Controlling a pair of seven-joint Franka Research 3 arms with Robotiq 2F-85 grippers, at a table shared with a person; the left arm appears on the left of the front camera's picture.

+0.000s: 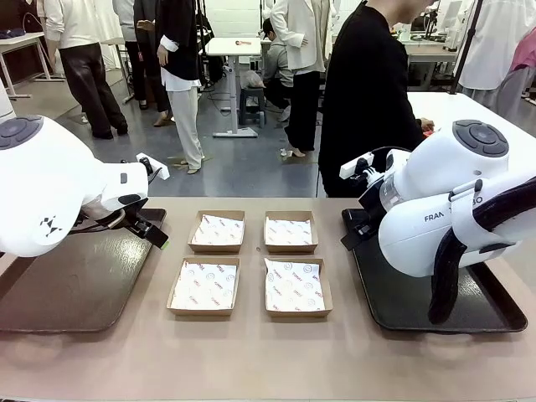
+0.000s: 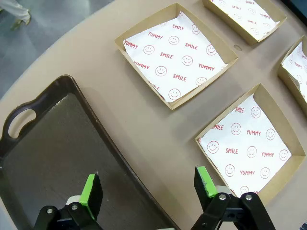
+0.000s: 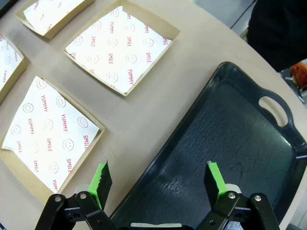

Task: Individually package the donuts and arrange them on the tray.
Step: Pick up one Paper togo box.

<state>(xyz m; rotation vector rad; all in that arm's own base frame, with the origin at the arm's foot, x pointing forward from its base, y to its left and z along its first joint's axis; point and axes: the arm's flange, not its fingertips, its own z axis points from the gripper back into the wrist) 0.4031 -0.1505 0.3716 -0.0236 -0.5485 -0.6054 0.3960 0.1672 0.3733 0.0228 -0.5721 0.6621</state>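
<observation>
4 boxes (image 1: 218,231) sit in a 2-by-2 block at the middle of the table (image 1: 251,360). All 4 are shallow brown card, each lined with white paper printed in red with smiley faces and the words YUMMY and SMILE. The papers lie flat and bare.

A dark brown tray (image 1: 75,293) lies along the table's left edge, with a handle slot (image 2: 21,122) cut in its far end. A second, darker tray (image 1: 402,314) lies along the right edge, with its own slot (image 3: 273,108) at the far end. Both tray floors are bare.

The left gripper (image 2: 147,189) hangs above the left tray's inner rim. Its fingers are spread wide and hold nothing, with 1 green pad (image 2: 91,191) over the tray and the other over the corner of the near left box. The right gripper (image 3: 158,179) hangs above the right tray's inner rim. It is likewise spread wide and empty, with 1 pad (image 3: 215,179) over the tray and the other by the near right box's edge.

A person (image 1: 368,92) in black stands at the far edge, behind the right tray. A small red-orange thing (image 3: 300,72) shows past that tray's far end beside the person. It is too cut off to tell whether it is a donut.
</observation>
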